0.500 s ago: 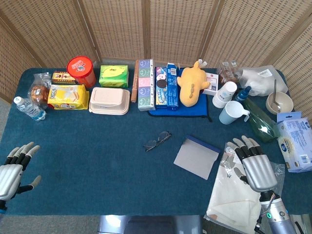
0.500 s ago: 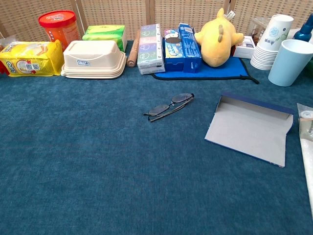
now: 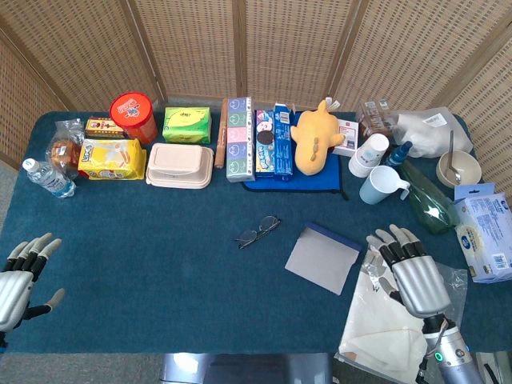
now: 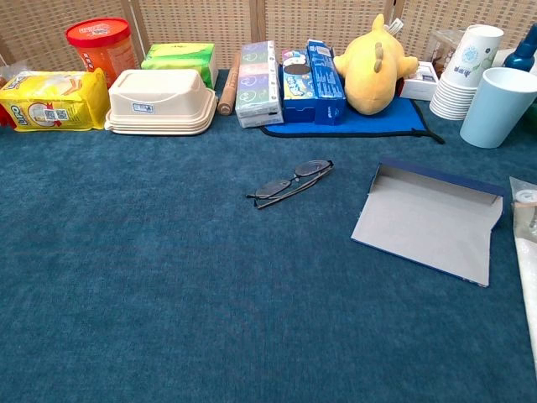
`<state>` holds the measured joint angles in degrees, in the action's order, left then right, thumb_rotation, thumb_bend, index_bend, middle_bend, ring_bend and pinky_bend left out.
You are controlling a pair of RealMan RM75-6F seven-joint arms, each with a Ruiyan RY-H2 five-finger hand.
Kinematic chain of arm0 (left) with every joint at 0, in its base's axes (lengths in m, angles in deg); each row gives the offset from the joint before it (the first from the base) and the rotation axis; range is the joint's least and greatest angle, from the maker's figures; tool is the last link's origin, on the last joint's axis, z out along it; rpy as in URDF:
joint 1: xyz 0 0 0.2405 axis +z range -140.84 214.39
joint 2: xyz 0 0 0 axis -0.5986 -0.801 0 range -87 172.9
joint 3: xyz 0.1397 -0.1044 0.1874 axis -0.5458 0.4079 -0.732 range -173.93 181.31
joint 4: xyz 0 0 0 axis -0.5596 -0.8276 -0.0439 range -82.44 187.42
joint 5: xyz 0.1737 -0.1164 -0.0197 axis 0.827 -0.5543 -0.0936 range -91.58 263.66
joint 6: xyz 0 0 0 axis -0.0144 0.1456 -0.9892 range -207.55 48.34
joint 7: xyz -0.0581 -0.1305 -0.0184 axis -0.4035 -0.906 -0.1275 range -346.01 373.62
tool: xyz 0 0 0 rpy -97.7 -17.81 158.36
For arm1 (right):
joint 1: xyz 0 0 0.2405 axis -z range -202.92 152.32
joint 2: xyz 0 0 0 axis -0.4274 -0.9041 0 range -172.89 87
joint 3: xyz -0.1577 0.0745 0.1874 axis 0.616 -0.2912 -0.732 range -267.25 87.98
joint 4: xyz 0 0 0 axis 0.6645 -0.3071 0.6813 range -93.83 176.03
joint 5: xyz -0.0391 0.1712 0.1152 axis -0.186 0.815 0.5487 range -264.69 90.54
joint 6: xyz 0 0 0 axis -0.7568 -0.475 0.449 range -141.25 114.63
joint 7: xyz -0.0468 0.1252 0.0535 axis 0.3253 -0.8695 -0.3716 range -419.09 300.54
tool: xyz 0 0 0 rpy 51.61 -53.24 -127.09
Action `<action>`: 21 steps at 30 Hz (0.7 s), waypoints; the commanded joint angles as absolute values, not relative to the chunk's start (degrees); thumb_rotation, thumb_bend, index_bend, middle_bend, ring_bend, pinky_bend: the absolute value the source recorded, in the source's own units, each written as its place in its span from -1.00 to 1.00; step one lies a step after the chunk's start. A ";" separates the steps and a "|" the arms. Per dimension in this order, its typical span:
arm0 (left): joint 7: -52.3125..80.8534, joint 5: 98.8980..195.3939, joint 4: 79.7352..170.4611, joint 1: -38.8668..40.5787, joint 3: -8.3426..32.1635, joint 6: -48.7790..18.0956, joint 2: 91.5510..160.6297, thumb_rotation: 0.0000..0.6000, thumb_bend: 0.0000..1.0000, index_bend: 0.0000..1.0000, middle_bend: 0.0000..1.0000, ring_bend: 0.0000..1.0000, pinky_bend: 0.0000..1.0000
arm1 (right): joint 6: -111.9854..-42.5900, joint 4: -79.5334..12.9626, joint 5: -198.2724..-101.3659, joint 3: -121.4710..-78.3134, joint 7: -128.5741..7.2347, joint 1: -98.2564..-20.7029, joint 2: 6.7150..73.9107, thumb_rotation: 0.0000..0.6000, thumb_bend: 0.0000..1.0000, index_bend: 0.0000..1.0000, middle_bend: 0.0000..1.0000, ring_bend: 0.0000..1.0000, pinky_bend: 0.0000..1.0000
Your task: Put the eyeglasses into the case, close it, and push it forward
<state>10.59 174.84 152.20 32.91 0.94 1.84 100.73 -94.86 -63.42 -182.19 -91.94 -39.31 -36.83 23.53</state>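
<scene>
Folded dark-rimmed eyeglasses (image 3: pixel 258 231) (image 4: pixel 291 180) lie on the blue tablecloth near the middle. To their right lies the case (image 3: pixel 323 258) (image 4: pixel 428 220), open and flat, grey inside with a dark blue far edge. My right hand (image 3: pixel 410 270) hovers just right of the case over a clear plastic bag, fingers spread, holding nothing. My left hand (image 3: pixel 18 274) is at the near left edge of the table, far from both objects, fingers apart and empty. Neither hand shows in the chest view.
A row of goods lines the far side: red tub (image 3: pixel 134 116), yellow packet (image 3: pixel 113 158), beige lunch box (image 3: pixel 180 165), tissue packs (image 3: pixel 239 139), yellow plush (image 3: pixel 314 136), paper cups (image 3: pixel 368 154), light blue mug (image 3: pixel 382 185). A water bottle (image 3: pixel 48 178) lies far left.
My right hand has shifted slightly to the left. The eyeglasses and case have not moved.
</scene>
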 commanded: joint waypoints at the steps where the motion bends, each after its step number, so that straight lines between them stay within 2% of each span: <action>1: 10.51 174.85 152.46 32.81 1.21 2.04 100.33 1.00 -0.43 -0.93 -1.00 -1.00 -1.00 | -93.00 -64.83 -183.14 -92.48 -38.41 -38.50 23.54 0.99 -0.56 -0.58 -0.61 -0.78 -0.64; 11: 11.40 174.31 153.73 31.63 1.95 0.81 99.62 1.00 -0.44 -0.93 -1.00 -1.00 -1.00 | -79.26 -67.02 -178.60 -97.71 -34.61 -49.32 29.43 1.00 -0.57 -0.57 -0.61 -0.78 -0.64; 14: 11.73 173.23 153.60 31.28 2.29 0.05 99.65 1.00 -0.43 -0.93 -1.00 -1.00 -1.00 | -72.55 -64.66 -174.04 -100.83 -32.83 -55.15 34.49 1.00 -0.56 -0.57 -0.61 -0.78 -0.64; 21: 11.69 171.83 152.79 30.74 2.70 -1.09 99.84 1.00 -0.43 -0.93 -1.00 -1.00 -1.00 | -65.37 -57.58 -165.90 -104.22 -28.49 -62.94 41.77 1.00 -0.57 -0.57 -0.61 -0.78 -0.64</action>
<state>11.72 171.88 152.85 30.78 2.68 -1.03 99.82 -67.44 -59.94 -168.02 -102.84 -30.28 -60.96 39.50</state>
